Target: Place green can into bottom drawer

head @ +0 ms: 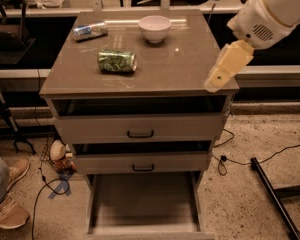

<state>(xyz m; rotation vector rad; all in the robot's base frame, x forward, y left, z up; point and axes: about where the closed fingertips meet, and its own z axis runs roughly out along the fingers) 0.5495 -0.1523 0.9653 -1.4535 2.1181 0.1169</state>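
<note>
The green can (pixel 117 61) lies on its side on the cabinet top (pixel 170 69), left of the middle. The bottom drawer (pixel 142 204) is pulled out wide below the two upper drawers, and its flat floor shows nothing in it. My gripper (pixel 222 69) hangs from the white arm (pixel 270 11) at the upper right. It is over the right front corner of the cabinet top, well to the right of the green can and apart from it.
A silver-and-blue can (pixel 90 31) and a white bowl (pixel 154 28) sit at the back of the top. The two upper drawers (pixel 140 129) stand slightly open. A person's shoes (pixel 7 204) are at the left. Cables and a black bar (pixel 275 194) lie on the floor at the right.
</note>
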